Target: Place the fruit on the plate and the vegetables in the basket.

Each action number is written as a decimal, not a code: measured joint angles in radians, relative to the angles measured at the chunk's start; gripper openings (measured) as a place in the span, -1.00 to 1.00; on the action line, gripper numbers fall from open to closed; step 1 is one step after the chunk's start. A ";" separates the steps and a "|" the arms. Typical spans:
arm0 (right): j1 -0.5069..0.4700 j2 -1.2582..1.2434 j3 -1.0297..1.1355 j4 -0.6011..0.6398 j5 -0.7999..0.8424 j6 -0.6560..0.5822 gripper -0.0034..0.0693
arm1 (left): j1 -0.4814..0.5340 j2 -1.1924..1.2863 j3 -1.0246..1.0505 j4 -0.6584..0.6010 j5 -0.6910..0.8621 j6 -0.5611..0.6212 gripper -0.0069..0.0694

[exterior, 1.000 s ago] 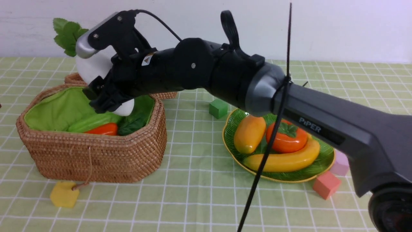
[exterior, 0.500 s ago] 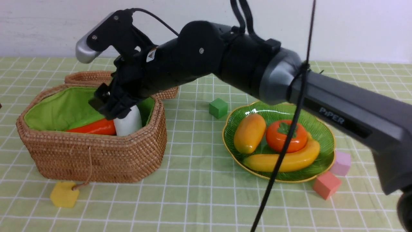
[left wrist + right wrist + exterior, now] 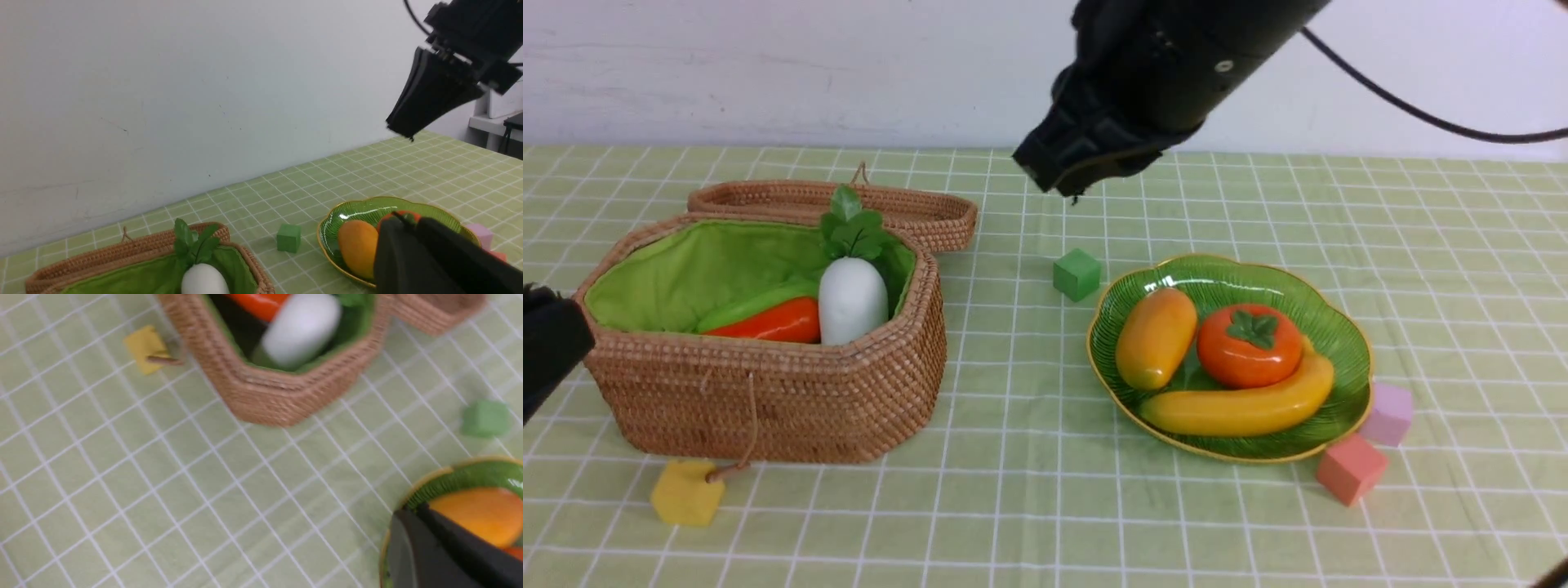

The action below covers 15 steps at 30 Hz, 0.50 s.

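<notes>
The wicker basket (image 3: 768,392) stands at the left, its lid (image 3: 768,196) open behind it. Inside it are the white radish (image 3: 852,302), upright with its leaves on top, the orange carrot (image 3: 776,322) and the light-green pod (image 3: 752,300). The eggplant is hidden. The green plate (image 3: 1233,273) at the right holds the mango (image 3: 1156,336), the persimmon (image 3: 1248,347) and the banana (image 3: 1241,408). My right gripper (image 3: 1066,184) is shut and empty, high above the table between basket and plate. My left gripper (image 3: 394,218) is shut and empty, left of the basket.
A green cube (image 3: 1076,273) lies between basket and plate. A yellow cube (image 3: 686,492) lies in front of the basket by its cord. A pink-red cube (image 3: 1350,468) and a pale purple cube (image 3: 1390,412) sit at the plate's right edge.
My right gripper let go of the radish in the basket, then rose and swung right. The radish now stands in the basket. The arm no longer covers the plate.
</notes>
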 joint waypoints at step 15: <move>-0.004 -0.688 0.799 -0.068 0.006 0.289 -0.92 | -0.068 -0.180 0.142 0.059 0.103 -0.196 -0.85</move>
